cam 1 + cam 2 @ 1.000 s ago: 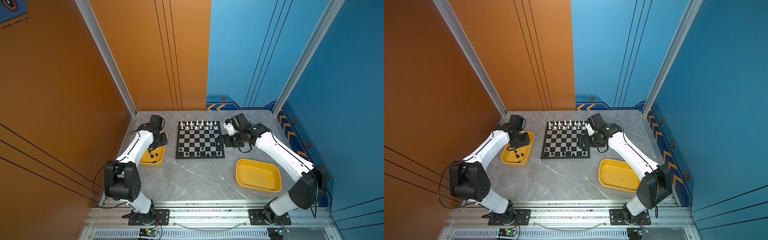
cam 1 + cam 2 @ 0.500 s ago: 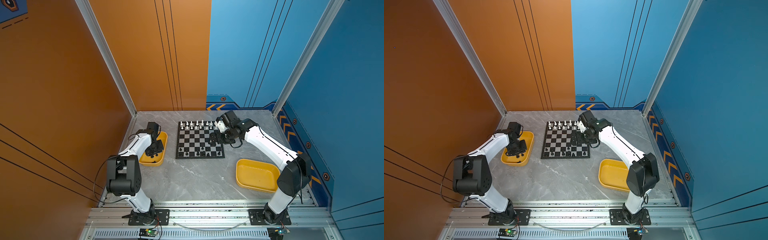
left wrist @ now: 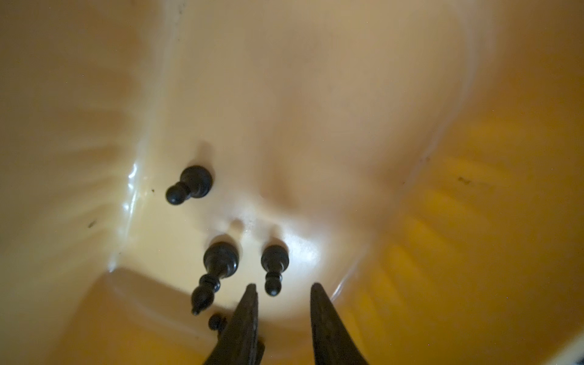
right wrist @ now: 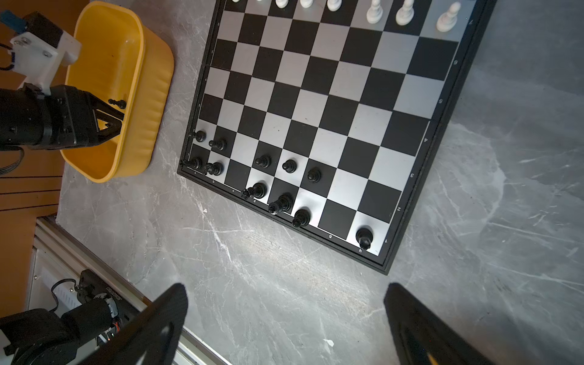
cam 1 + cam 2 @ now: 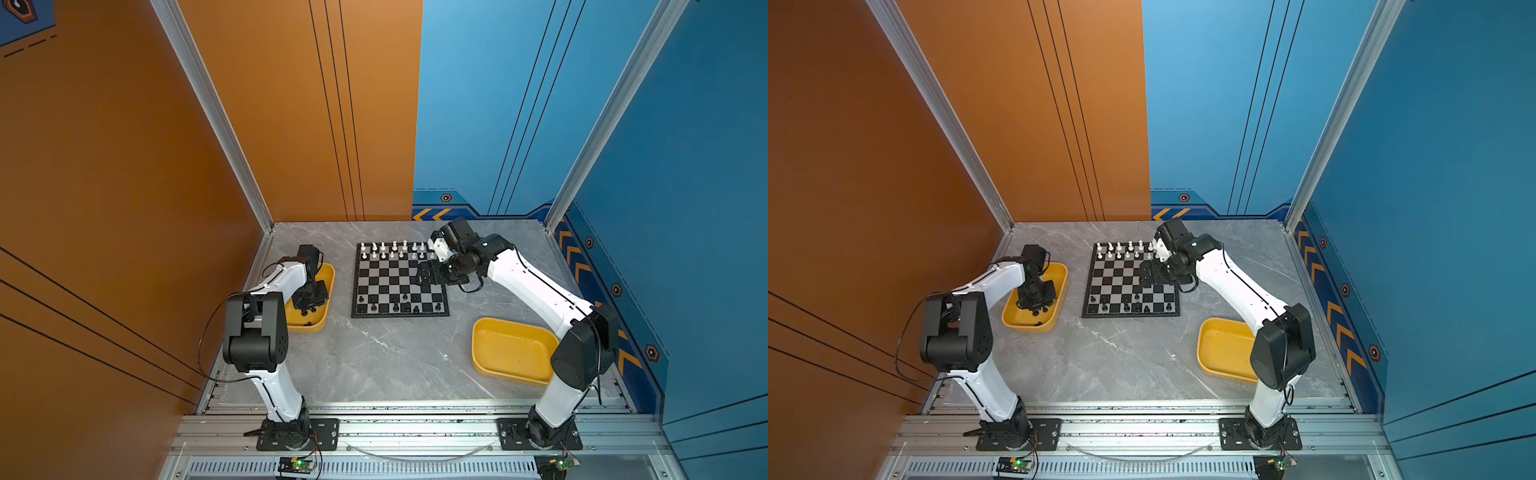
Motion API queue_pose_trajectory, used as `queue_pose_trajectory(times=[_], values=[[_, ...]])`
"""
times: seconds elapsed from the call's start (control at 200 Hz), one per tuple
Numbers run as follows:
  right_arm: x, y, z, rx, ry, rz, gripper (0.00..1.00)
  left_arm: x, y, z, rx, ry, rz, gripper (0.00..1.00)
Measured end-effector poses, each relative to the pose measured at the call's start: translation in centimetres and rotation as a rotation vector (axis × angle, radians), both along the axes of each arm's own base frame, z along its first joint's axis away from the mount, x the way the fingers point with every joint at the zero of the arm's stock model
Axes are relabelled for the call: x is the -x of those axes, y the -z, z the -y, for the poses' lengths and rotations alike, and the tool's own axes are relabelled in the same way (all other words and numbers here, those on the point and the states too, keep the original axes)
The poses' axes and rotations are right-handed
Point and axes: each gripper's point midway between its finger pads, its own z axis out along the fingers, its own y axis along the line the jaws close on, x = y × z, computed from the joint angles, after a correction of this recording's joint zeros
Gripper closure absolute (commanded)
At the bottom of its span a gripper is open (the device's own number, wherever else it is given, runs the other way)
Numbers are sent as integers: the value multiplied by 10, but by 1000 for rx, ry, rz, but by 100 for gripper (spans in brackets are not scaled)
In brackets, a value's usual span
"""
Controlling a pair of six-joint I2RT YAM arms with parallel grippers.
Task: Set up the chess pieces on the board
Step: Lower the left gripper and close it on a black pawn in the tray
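The left gripper (image 3: 283, 286) is held narrowly parted and empty in the yellow tray (image 3: 442, 221), seemingly so the black pawn (image 3: 274, 259) just ahead of its tips can be taken; the board (image 4: 316, 94) beyond is overhung by the wide-open right gripper (image 4: 286, 287).
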Motion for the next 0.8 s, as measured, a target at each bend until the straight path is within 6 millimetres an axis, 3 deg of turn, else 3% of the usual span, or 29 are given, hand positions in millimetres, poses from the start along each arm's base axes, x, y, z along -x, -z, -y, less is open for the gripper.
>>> queue_pose_trajectory(times=[0.641,0.801], values=[[-5,0,4,4,5,4,0,0,12,-1,-1,4,-31,77],[-6,0,5,5,3,5,0,0,15,-1,-1,6,-38,93]])
